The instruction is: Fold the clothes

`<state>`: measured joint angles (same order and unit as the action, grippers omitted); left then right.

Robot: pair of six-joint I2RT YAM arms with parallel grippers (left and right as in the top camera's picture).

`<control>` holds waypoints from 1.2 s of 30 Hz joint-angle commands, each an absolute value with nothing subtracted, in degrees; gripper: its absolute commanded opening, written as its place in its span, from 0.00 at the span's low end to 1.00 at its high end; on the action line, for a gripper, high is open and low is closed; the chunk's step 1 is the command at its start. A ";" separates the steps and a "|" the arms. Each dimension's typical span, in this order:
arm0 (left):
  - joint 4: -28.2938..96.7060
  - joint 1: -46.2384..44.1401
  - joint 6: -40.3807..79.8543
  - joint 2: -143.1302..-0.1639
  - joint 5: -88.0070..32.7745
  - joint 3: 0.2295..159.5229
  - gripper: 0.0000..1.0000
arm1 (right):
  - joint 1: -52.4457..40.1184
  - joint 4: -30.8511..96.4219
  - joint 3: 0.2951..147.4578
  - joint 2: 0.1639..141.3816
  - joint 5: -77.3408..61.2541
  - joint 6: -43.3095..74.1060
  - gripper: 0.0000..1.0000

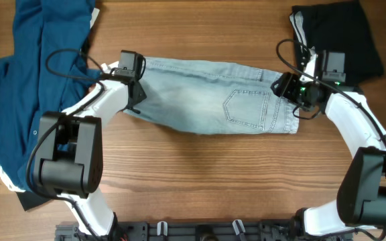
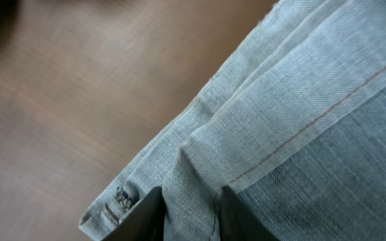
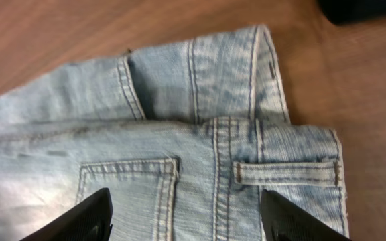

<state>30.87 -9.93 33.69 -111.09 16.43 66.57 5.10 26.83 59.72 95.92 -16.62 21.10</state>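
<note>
**Denim shorts stretched between two grippers at mid-table**

At the far left, a dark-blue shirt [image 1: 25,80] lies rumpled and spread out. It runs from the top edge of the wooden table [image 1: 200,181] down beside the left arm.

Just right of the shirt, the left gripper [image 1: 135,94] sits at the left end of the pale-blue denim shorts [image 1: 206,100]. In the left wrist view its dark fingers [image 2: 146,217] stand partly open with a raised fold of denim between them, so it is not yet clamped on the cloth. That end of the shorts shows layered hems, a line of orange stitching and a small bar-tacked corner lying on the wood.

The shorts lie flat across the middle of the table as a long horizontal band. They are washed nearly white in the centre and bluer toward the edges. A stitched back pocket [image 1: 246,107] faces up, right of centre.

The waistband end is at the right, where the right gripper [image 1: 290,90] hovers over it. In the right wrist view its fingers [image 3: 79,217] are spread wide, with nothing between them but the denim below. That view also shows a belt loop [image 3: 287,173], double-stitched seams and one layer of waistband folded over another.

At the top right corner, black shorts [image 1: 344,37] lie flat with a pale strip along their left edge. They are just beyond the right gripper and apart from the denim.
</note>
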 commanded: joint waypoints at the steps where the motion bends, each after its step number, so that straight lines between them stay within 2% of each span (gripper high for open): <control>1: 39.31 -8.73 38.22 -114.45 10.79 62.92 0.30 | 4.34 24.56 60.49 95.68 -14.79 19.49 0.72; 5: 43.29 -8.73 38.22 -114.45 6.76 62.92 0.30 | 4.36 24.32 60.49 95.68 -10.83 17.37 0.72; 7: 44.80 -8.73 38.20 -114.45 5.32 62.92 0.31 | 4.36 25.50 60.49 95.68 -8.58 15.59 0.78; 11: 47.59 -8.71 37.71 -114.45 4.54 62.92 0.41 | 5.26 29.32 60.49 95.70 -7.31 13.52 0.85; 12: 47.57 -8.71 37.76 -114.43 4.86 62.92 0.48 | 5.65 30.28 60.47 95.70 -7.42 13.63 0.87; 13: 47.20 -8.71 37.74 -114.41 5.30 62.94 0.50 | 5.96 31.09 60.47 95.90 -7.46 13.76 0.88; 21: 45.23 -8.71 31.53 -109.38 6.11 66.94 0.56 | 6.13 31.92 60.40 100.27 -8.60 13.91 0.89; 28: 39.99 -8.71 17.91 -104.99 4.93 68.90 0.56 | 6.09 30.46 60.40 104.68 -13.74 13.26 0.87; 32: 36.34 -8.71 16.86 -106.13 4.95 68.66 0.55 | 5.10 29.50 60.36 106.32 -18.00 13.39 0.79; 36: 34.92 -8.71 16.91 -108.29 5.48 68.53 0.45 | 3.27 28.53 59.94 107.07 -17.87 13.56 0.78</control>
<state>35.51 -8.51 19.18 -106.63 6.07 67.85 5.43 29.21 59.99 104.75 -14.28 13.96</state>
